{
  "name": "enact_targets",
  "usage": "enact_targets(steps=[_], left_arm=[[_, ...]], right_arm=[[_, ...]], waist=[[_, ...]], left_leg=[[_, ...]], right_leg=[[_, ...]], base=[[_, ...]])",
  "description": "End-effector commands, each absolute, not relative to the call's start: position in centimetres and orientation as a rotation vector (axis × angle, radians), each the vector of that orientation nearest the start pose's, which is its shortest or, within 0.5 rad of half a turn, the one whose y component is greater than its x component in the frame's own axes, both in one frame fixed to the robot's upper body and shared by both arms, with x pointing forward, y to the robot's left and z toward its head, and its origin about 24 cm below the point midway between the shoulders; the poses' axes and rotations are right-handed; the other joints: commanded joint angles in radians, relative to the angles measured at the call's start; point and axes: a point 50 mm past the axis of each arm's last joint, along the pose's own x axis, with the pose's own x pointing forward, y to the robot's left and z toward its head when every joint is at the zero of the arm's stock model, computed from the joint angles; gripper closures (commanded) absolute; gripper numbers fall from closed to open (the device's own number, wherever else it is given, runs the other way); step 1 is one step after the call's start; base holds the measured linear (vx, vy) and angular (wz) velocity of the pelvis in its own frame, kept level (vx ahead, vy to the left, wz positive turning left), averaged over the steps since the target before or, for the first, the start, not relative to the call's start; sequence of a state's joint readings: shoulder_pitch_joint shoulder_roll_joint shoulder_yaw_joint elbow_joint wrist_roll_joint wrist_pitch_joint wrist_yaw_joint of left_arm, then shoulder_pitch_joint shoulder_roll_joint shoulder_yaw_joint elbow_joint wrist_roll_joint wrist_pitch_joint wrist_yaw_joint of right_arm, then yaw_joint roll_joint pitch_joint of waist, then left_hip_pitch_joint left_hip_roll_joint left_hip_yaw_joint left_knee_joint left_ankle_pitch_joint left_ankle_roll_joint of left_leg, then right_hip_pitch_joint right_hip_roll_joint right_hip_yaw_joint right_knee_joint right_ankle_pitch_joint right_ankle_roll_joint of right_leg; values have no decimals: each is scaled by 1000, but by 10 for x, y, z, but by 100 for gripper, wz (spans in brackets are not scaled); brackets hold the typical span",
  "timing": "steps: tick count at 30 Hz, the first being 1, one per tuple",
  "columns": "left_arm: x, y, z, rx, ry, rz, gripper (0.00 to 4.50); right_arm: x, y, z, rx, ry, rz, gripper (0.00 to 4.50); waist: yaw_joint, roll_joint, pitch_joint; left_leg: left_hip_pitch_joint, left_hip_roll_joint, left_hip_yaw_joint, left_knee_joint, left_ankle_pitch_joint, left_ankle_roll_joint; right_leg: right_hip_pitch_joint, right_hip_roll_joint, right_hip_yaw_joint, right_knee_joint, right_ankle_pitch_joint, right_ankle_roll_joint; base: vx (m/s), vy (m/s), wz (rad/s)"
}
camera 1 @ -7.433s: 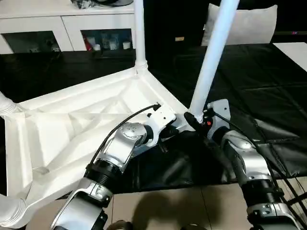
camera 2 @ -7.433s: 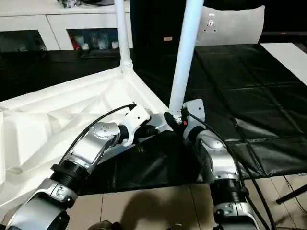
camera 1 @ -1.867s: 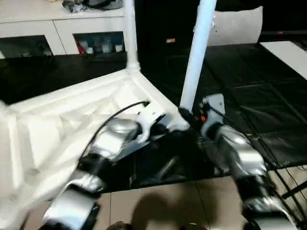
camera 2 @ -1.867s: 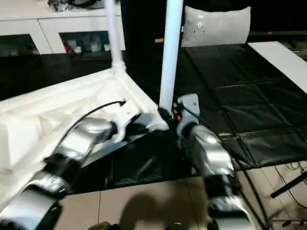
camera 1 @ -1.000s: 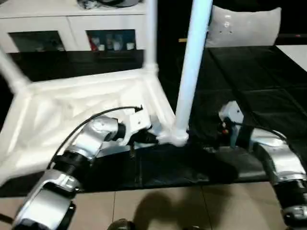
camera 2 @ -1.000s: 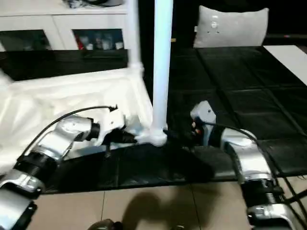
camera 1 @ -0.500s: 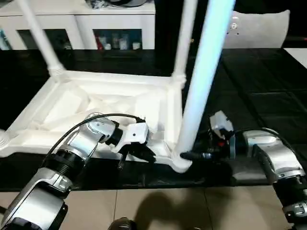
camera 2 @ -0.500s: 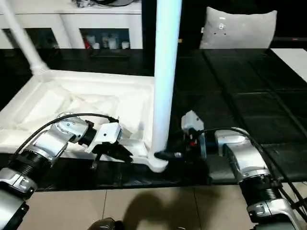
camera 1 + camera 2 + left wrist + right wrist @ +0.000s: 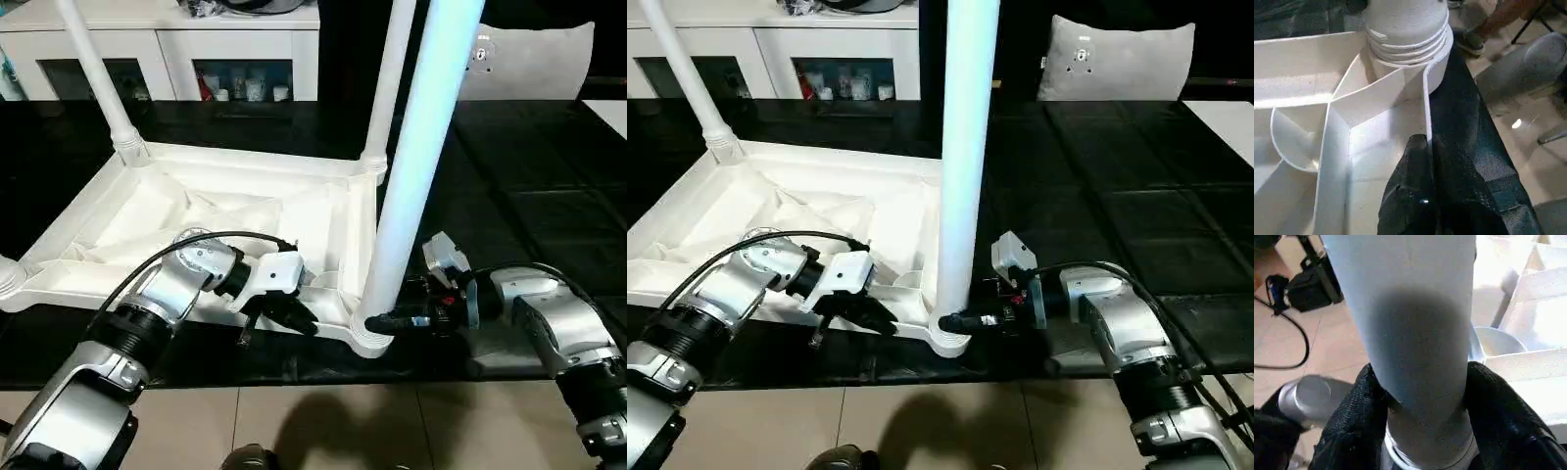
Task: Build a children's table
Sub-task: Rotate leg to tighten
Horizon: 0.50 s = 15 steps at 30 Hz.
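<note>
The children's table (image 9: 196, 220) lies upside down on a black mat, ribbed underside up. Four white legs stand in its corner sockets: far left (image 9: 93, 73), far right (image 9: 392, 83), near left, and the thick near-right leg (image 9: 421, 166). My left gripper (image 9: 299, 318) is shut, its fingers (image 9: 1415, 191) pinching the table's thin rim wall just beside the near-right socket (image 9: 1405, 34). My right gripper (image 9: 965, 321) is at the foot of the near-right leg (image 9: 1415, 333), one black finger (image 9: 1356, 421) pressed on each side of it, just above the socket.
A white cabinet with glass doors (image 9: 245, 69) runs along the back. A grey cushion (image 9: 534, 59) leans at the back right. The black mat (image 9: 529, 166) stretches right of the table. Tiled floor (image 9: 323, 421) lies between the mat and me.
My right gripper has come in from the right and closed its fingers around the foot of the near-right leg. The table top has swung round with my left gripper still on its rim.
</note>
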<state>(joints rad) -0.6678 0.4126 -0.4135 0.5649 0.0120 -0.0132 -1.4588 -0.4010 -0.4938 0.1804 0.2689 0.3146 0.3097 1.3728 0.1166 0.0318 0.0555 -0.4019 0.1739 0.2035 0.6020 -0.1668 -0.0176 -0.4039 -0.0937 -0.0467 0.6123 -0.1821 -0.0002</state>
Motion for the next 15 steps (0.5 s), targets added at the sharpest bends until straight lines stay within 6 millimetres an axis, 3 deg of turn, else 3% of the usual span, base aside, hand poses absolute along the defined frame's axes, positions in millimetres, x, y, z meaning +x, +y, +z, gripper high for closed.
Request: enact_targets(steps=[1, 3, 4, 6, 8, 9, 12, 15], left_arm=[[317, 105, 81, 552, 354, -1600, 450], [321, 101, 81, 518, 348, -1532, 450], [323, 99, 81, 495, 346, -1488, 450], [330, 87, 83, 420, 335, -1359, 450], [334, 75, 85, 368, 325, -1279, 450], [334, 73, 85, 363, 324, -1271, 450], [338, 56, 87, 324, 312, -1182, 450], [342, 43, 89, 279, 291, -1091, 450]], right_arm=[[281, -150, 74, 41, 318, 1419, 247], [286, -147, 71, 40, 310, 1330, 248], [290, -145, 68, 37, 305, 1269, 249], [304, -138, 61, 42, 296, 1052, 250], [312, -132, 56, 39, 299, 925, 251], [313, -132, 55, 41, 299, 911, 251], [322, -122, 51, 68, 310, 752, 252], [330, -115, 50, 111, 310, 611, 253]], waist=[[-6, -18, -71], [-12, -19, -69], [-17, -15, -66], [-26, -17, -67], [-44, -19, -68], [-54, -19, -70], [-72, -21, -73], [-75, -19, -80]], left_leg=[[36, 62, -24, -74, -235, 29], [34, 60, -26, -76, -253, 13], [36, 57, -28, -78, -281, -1], [36, 56, -31, -79, -291, -20], [26, 53, -38, -84, -282, -32], [29, 51, -36, -83, -277, -31], [23, 46, -31, -74, -231, 9], [23, 42, -26, -65, -164, 40]], right_leg=[[32, -61, 36, -70, -247, -238], [32, -63, 36, -74, -289, -226], [30, -64, 35, -82, -340, -212], [27, -64, 35, -83, -369, -198], [37, -63, 30, -79, -362, -191], [34, -60, 30, -82, -339, -193], [40, -58, 32, -81, -249, -212], [42, -55, 31, -77, -166, -235]], base=[[0, 0, 0], [0, 0, 0], [0, 0, 0], [0, 0, 0], [0, 0, 0], [0, 0, 0], [0, 0, 0], [0, 0, 0]])
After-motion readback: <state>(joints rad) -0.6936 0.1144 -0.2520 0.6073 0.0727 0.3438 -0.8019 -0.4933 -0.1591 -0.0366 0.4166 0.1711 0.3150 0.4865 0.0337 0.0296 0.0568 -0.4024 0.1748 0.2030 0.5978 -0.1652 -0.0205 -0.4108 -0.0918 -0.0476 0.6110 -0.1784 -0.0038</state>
